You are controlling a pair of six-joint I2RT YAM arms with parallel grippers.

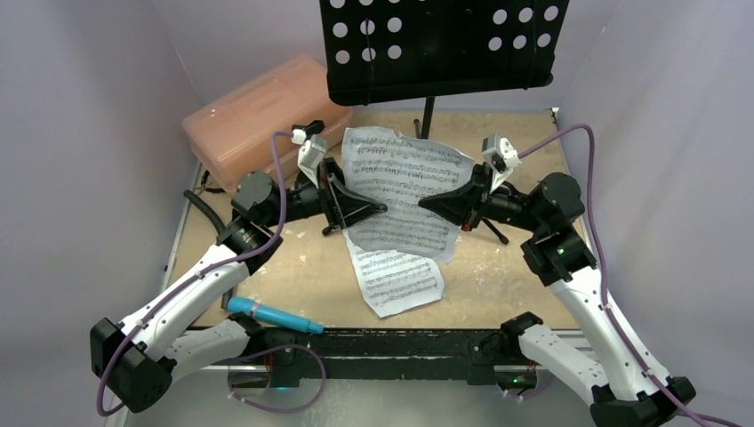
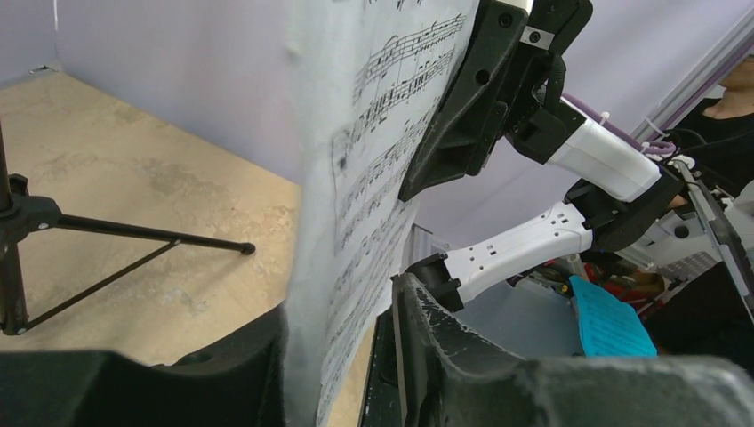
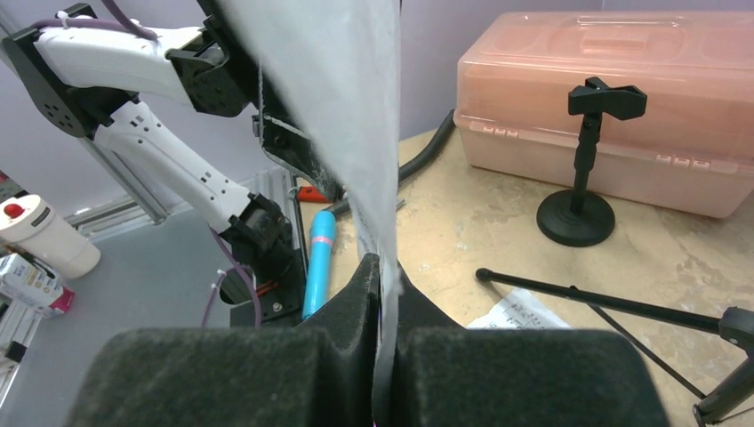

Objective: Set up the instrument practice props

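A white sheet-music page [image 1: 405, 182] hangs in the air between my two grippers. My right gripper [image 1: 425, 205] is shut on its right edge; its fingers pinch the paper in the right wrist view [image 3: 382, 267]. My left gripper [image 1: 378, 211] is open, with the page's left edge [image 2: 356, 222] between its fingers and a gap showing beside one finger. A second page [image 1: 396, 280] lies on the table below. The black perforated music stand desk [image 1: 445, 44] stands at the back. The small mic stand [image 3: 582, 178] stands by the pink box. The cyan microphone [image 1: 271, 316] lies at the near left edge.
The pink translucent box [image 1: 262, 116] sits at the back left. The music stand's tripod legs [image 3: 613, 307] spread over the table under the held page. Grey walls close in the left, back and right sides.
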